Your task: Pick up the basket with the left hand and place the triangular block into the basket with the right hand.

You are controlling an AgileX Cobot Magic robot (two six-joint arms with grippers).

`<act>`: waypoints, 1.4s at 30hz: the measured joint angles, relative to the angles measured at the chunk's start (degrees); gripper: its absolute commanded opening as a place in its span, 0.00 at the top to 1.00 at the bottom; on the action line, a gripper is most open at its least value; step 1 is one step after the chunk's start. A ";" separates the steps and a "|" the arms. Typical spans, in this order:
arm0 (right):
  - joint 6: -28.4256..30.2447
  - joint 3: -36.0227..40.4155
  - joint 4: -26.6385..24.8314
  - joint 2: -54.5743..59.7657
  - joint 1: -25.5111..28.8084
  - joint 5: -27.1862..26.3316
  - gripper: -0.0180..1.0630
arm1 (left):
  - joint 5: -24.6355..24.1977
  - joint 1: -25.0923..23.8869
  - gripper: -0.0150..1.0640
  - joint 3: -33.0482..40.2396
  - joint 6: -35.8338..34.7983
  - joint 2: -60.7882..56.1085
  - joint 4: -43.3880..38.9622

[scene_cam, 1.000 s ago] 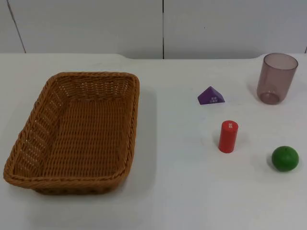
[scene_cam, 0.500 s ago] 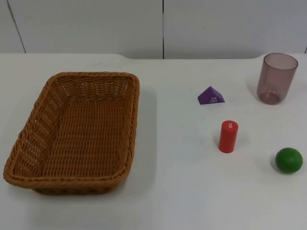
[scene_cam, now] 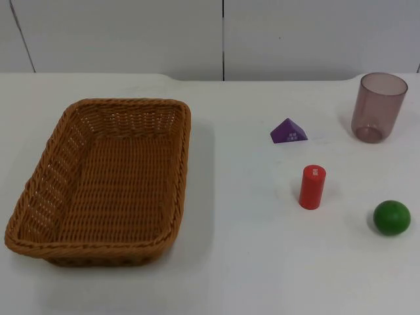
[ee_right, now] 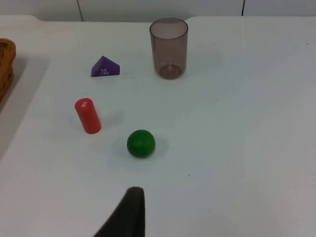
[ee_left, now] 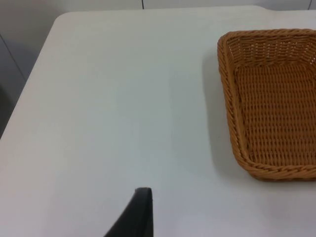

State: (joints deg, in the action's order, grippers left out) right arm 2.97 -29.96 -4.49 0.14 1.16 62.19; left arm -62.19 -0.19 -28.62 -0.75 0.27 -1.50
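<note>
An empty brown wicker basket (scene_cam: pixel 186 131) lies on the left half of the white table, and its rim (ee_left: pixel 226 89) also appears in the left wrist view. The purple triangular block (scene_cam: pixel 289 131) rests right of centre, apart from the basket; the right wrist view has it too (ee_right: pixel 105 67). My left gripper (ee_left: pixel 139 217) hangs over bare table to the left of the basket and holds nothing that I can see. My right gripper (ee_right: pixel 129 215) hovers over the table's right side, nearer than the green ball and well away from the block.
A red cylinder (scene_cam: pixel 312 187) stands in front of the block. A green ball (scene_cam: pixel 392 217) lies to its right, near the table's right side. A translucent brownish cup (scene_cam: pixel 378 107) stands upright at the back right. The grey wall closes off the table's far edge.
The green ball rolled slightly to the right and then came back a little. Nothing else on the table has moved.
</note>
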 measured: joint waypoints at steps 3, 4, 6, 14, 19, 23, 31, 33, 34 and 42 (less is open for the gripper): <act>0.00 0.00 0.00 0.00 0.00 0.00 0.01 | 0.00 0.00 0.01 0.00 0.00 0.00 0.00; 0.00 0.00 0.00 0.00 0.00 0.00 0.01 | 0.00 0.00 0.01 0.00 0.00 0.00 0.00; 0.00 0.00 0.00 0.00 0.00 0.00 0.01 | 0.00 0.00 0.01 0.00 0.00 0.00 -0.12; 0.00 0.00 0.00 0.00 0.00 0.00 0.01 | 0.00 0.00 0.01 0.00 0.00 0.00 -3.88; 0.00 0.00 0.00 0.00 0.00 0.00 0.01 | 0.00 0.00 0.01 0.00 0.00 0.00 -2.64; 0.00 0.00 0.00 0.00 0.00 0.00 0.01 | 0.00 0.00 0.01 0.00 0.00 0.00 -0.63; -1.19 -2.10 -0.21 0.00 0.00 -0.61 0.01 | 4.54 0.00 0.01 -3.21 -4.43 0.01 -0.42; -1.96 -3.40 0.33 0.06 0.00 -0.90 0.01 | 5.16 0.00 0.01 -4.11 -5.43 0.64 -1.35; -2.54 -4.56 0.77 0.84 0.00 -1.02 0.01 | 6.02 0.00 0.01 -4.84 -5.97 1.92 -2.02; -3.41 -12.71 1.49 14.99 0.00 -7.81 0.01 | 18.32 0.00 0.01 -6.67 -7.69 16.88 -2.79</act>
State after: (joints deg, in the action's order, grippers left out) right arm -0.44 -42.68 -3.00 15.13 1.16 54.38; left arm -43.87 -0.19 -35.30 -8.45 17.15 -4.29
